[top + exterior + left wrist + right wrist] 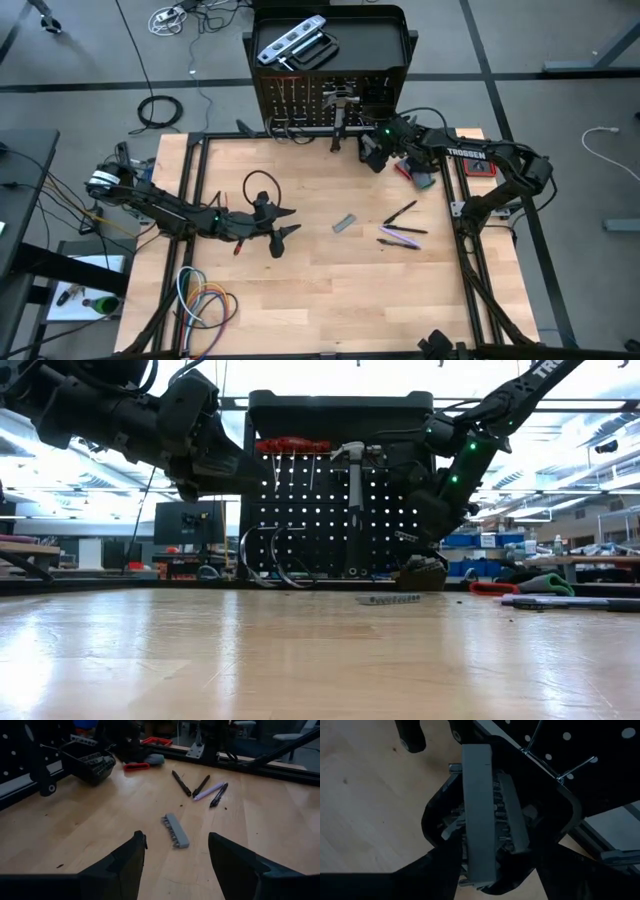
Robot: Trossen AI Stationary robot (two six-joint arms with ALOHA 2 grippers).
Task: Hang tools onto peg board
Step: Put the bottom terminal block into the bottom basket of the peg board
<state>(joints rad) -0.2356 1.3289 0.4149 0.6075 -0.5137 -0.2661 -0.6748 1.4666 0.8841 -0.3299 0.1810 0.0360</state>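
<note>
The black peg board (330,95) stands at the table's far edge. A hammer (355,455) and a red rack of hex keys hang on it, and a silver level (292,40) lies on its top tray. My right gripper (495,870) is open at the board's lower right. It points down into a small black bin (555,805) that holds upright grey bit strips (477,805). My left gripper (177,865) hovers open over the table's middle left (288,222). Another grey bit strip (176,830) lies flat on the wood just ahead of it. My right gripper comes slanting down from the table's far right. Its fingers (445,865) stand on either side of the grey strips' lower ends (480,870) in the bin. Whether they touch the strips I cannot tell.
Dark and purple pen-like tools (402,225) lie right of centre. Grey work gloves with red and green cuffs lie by the right rail. Coiled coloured cables (205,300) sit near left, and a black cable loops up from my left gripper.
</note>
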